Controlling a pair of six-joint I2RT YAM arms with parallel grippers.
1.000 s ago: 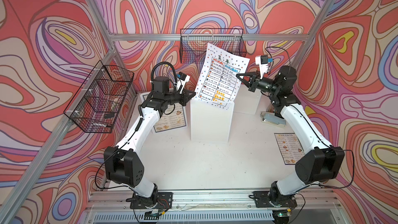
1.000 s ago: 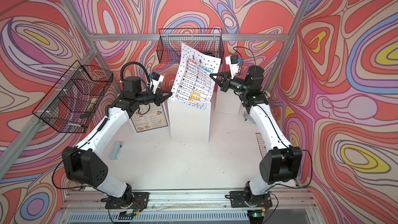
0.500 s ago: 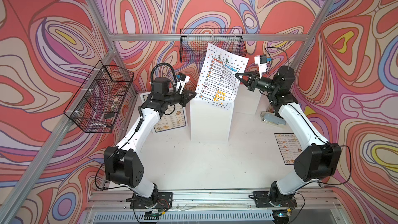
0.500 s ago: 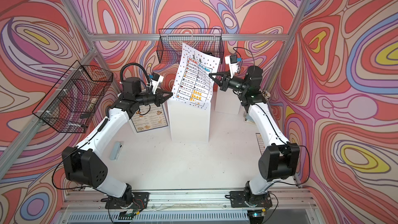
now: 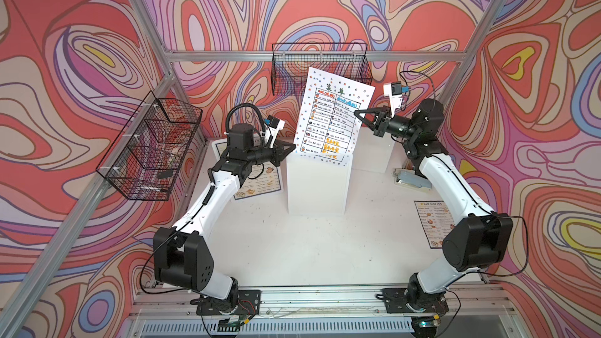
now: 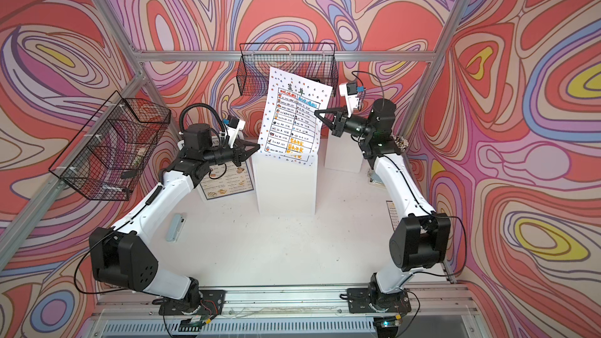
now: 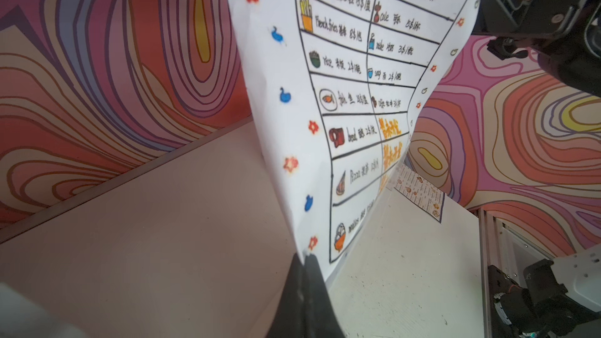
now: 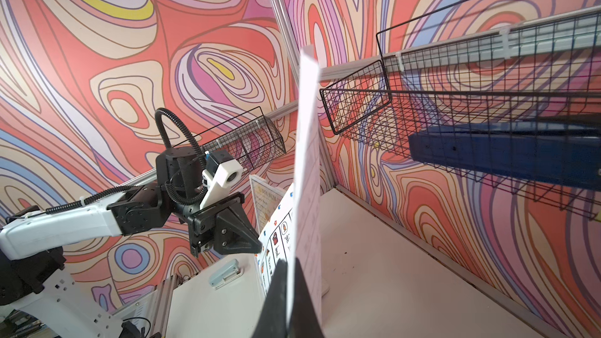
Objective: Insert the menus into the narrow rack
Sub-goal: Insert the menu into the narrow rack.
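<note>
**White paper menu with hand-drawn table and icon-dotted border [image 5: 331, 118] pinched by both grippers, at the top of the white upright rack at mid-table**

- left gripper [image 5: 292, 148]: jaws closed on the white paper menu's lower left corner. In the left wrist view its fingertips [image 7: 309, 287] clamp the bottom edge, with the paper between them.
- right gripper [image 5: 356, 112]: jaws closed on the sheet's right edge, about mid-height. In the right wrist view the sheet runs edge-on up from its fingertips [image 8: 278, 284].
- The white paper menu stands near upright, leaning a bit and bowed between the two grips, its bottom strip already in the top of the white upright rack [image 5: 317, 186] at mid-table.
- Its top edge overlaps the far wall's black wire rack in both top views (the wire is only behind it).
- Two dark-blue-bordered "DIM SUM INN" menus are on the white tabletop [image 5: 309, 248]: the left DIM SUM INN menu [image 5: 260, 183] upright in a holder under the left arm, the right DIM SUM INN menu [image 5: 432, 222] flat near right.
- Compartmented black wire basket on the left wall [image 5: 149, 151] is well apart from the sheet.
</note>
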